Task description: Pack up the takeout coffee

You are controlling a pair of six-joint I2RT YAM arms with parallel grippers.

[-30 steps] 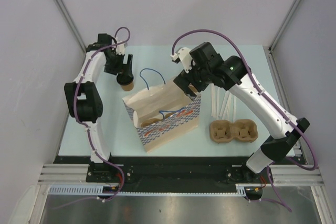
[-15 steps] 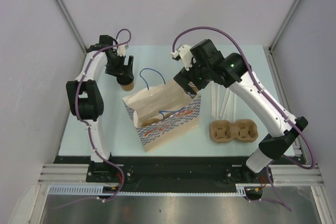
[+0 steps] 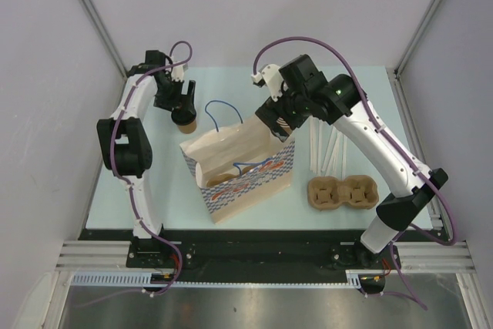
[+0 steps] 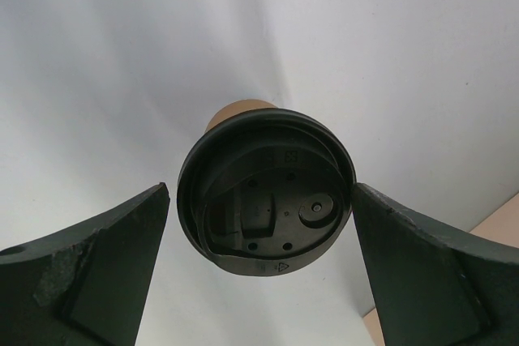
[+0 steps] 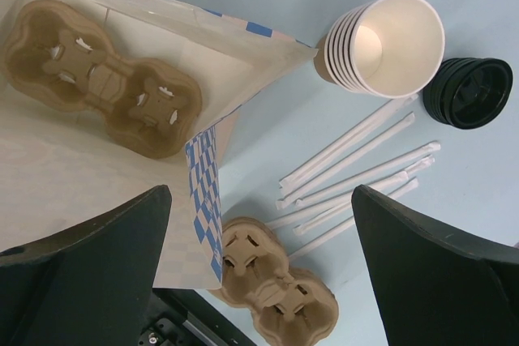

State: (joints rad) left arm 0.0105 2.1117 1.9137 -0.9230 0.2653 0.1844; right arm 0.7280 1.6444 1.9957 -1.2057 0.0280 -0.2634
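— What is hidden or hard to make out?
— From above, the small tan kraft-paper cup with a round black plastic lid [image 3: 186, 123] is mostly covered by the left gripper [image 3: 179, 104]. Only a sliver of tan and black shows, at the upper left of the pale blue-green table [image 3: 169, 206]. The stack of lidless tan paper cups [image 5: 388, 42] and the pile of loose black plastic lids [image 5: 470, 91] appear only at the upper right of the right wrist view. The right arm [image 3: 370, 140] covers that spot from above.
— How does the lidded cup look up close?
— It fills the centre of the left wrist view, upright on the table. The black lid has a raised sip block, a round button and small vent holes. A band of tan wall peeks out behind its top edge.
— Any writing?
— The lid carries a recycling triangle and tiny embossed characters, too small to read. The white paper bag with blue checks [image 3: 240, 161] has orange-red print on its side, illegible.
— And the grippers?
— The left gripper is spread wide, one finger on each side of the lid, grasping nothing. A gap shows on the left; contact on the right cannot be judged. The right gripper [image 5: 259, 200], also spread and empty, hangs over the bag's mouth, where a brown pulp two-cup carrier [image 5: 101, 79] lies inside. A second pulp carrier [image 5: 274, 296] and paper-wrapped white straws [image 5: 357, 164] lie on the table beside the bag.
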